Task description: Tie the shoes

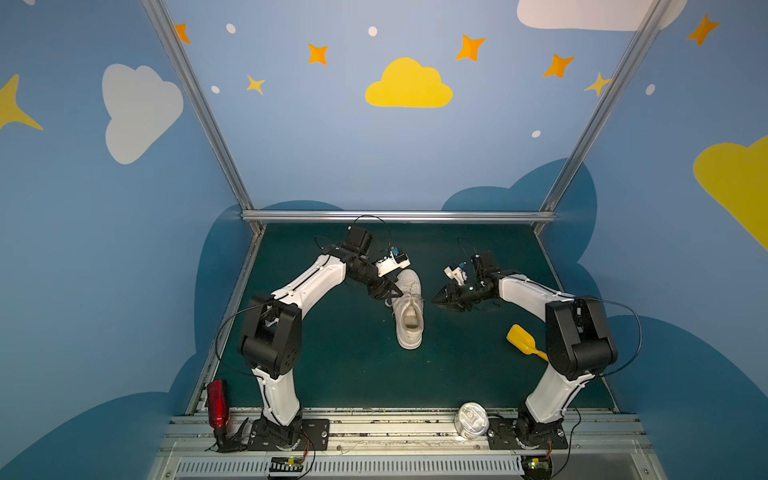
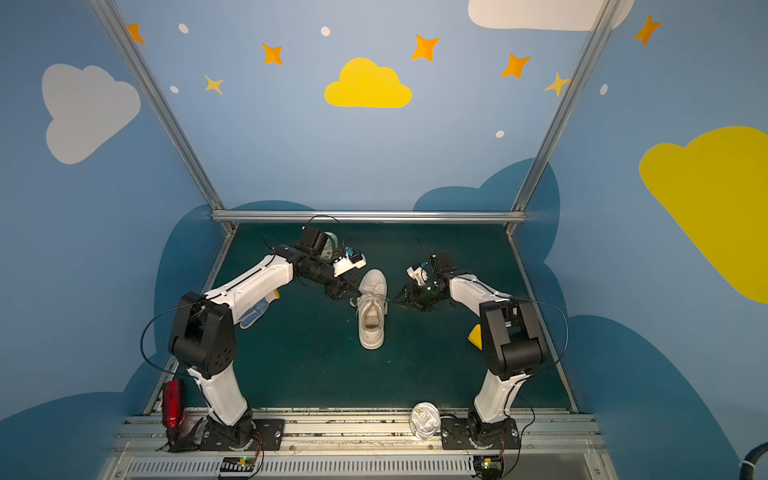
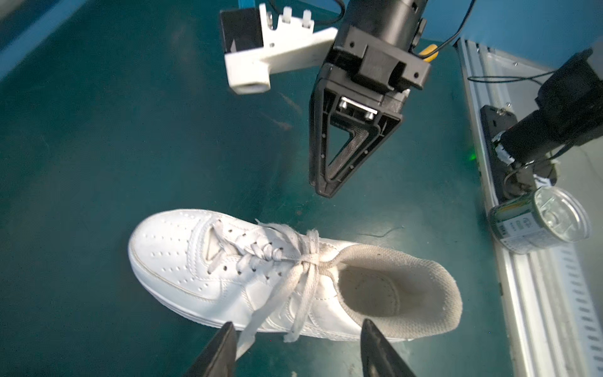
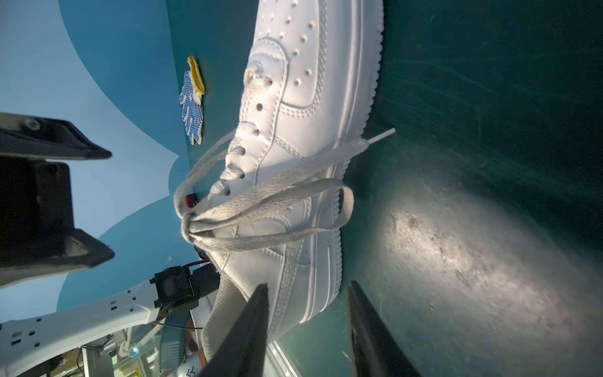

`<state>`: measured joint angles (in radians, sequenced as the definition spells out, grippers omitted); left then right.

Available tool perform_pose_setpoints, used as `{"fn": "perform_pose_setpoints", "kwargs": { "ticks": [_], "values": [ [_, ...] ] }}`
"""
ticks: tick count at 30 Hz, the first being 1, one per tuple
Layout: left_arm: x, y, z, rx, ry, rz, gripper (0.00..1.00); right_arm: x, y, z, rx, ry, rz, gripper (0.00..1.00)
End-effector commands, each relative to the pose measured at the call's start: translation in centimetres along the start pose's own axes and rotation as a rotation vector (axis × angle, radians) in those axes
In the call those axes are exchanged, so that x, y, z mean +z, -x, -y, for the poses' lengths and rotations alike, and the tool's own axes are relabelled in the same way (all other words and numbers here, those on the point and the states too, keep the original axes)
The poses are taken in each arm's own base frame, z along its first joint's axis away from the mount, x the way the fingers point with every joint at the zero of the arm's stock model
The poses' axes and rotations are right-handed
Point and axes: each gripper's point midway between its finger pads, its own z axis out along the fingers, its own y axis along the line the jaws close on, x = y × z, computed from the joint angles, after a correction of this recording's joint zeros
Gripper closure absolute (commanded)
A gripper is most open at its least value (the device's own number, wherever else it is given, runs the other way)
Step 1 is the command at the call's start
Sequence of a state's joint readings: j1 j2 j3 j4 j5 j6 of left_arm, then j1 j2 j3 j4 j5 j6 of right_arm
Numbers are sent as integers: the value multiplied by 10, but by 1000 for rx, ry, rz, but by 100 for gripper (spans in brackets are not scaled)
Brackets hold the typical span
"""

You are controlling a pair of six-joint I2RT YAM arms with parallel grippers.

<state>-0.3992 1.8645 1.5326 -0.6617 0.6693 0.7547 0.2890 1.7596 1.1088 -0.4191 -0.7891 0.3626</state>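
Observation:
The white shoe [image 1: 409, 309] [image 2: 371, 311] stands on the green mat, toe toward the back wall. Its flat laces meet in a knot [image 3: 308, 259] [image 4: 187, 225] at the top of the tongue. A loop [image 4: 346, 202] and a loose end [image 4: 365, 143] drape over the shoe's right side. Two strands [image 3: 293, 310] hang over its left side. My left gripper [image 1: 395, 293] [image 3: 297, 329] hovers open just left of the shoe, with a lace end beside one fingertip [image 3: 226, 329]. My right gripper [image 1: 436, 300] [image 4: 308, 287] stands open just right of the shoe, by the laces, holding nothing.
A yellow scoop [image 1: 521, 338] lies on the mat by the right arm. A blue-dotted white glove [image 2: 253, 313] [image 4: 192, 104] lies under the left arm. On the front rail are a red bottle [image 1: 217, 403] and a tin can [image 1: 471, 419] [image 3: 541, 222].

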Motion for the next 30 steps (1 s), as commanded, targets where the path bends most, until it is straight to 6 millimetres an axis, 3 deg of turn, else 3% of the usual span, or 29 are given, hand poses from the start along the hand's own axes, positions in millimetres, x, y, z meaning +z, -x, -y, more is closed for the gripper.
{"fn": "perform_pose_setpoints", "kwargs": {
  "ticks": [1,14,18,24,30],
  "values": [
    [4,-17,9,93,-98,-87,39,-16,0,-17,-85,14,28,60],
    [19,-20,-3,318,-192,-151,48,-20,-1,-16,-103,9,9,63],
    [24,-24,-1,329,-221,-195,56,-20,1,-15,-98,5,5,63],
    [31,-27,5,367,-247,-207,58,-20,5,-17,-91,12,9,64],
    [42,-33,-4,396,-207,-244,65,-21,6,-18,-89,17,11,64]
  ]
}}
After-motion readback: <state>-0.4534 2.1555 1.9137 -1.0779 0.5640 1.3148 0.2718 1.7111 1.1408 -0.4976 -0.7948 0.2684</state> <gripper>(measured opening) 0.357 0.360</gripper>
